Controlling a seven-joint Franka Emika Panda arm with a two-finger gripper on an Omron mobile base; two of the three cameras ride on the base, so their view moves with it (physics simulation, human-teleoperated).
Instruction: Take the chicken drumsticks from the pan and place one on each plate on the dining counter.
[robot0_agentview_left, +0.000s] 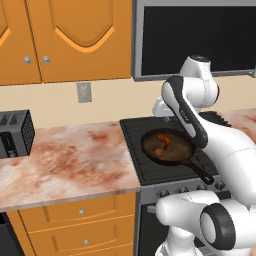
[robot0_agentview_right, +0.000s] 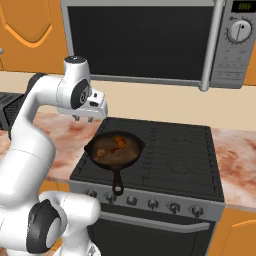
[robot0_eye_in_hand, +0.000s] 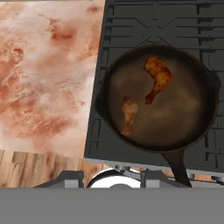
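The chicken drumsticks, 2 of them, lie inside the pan on the stove: the larger drumstick, orange-brown and bent, sits toward the far side of the pan, and the smaller drumstick, paler, lies just beside it nearer the handle side, the 2 close but apart. In the left base view the pan sits on the stove's front left area with its long dark handle pointing toward the robot's base, and the marbled worktop with orange drawers lies to its left, a dark toaster at the far left end. The gripper hangs above the stove's left edge, up and to the left of the pan, touching nothing; whether its jaws are spread or pressed together I cannot tell. A microwave hangs above the stove.
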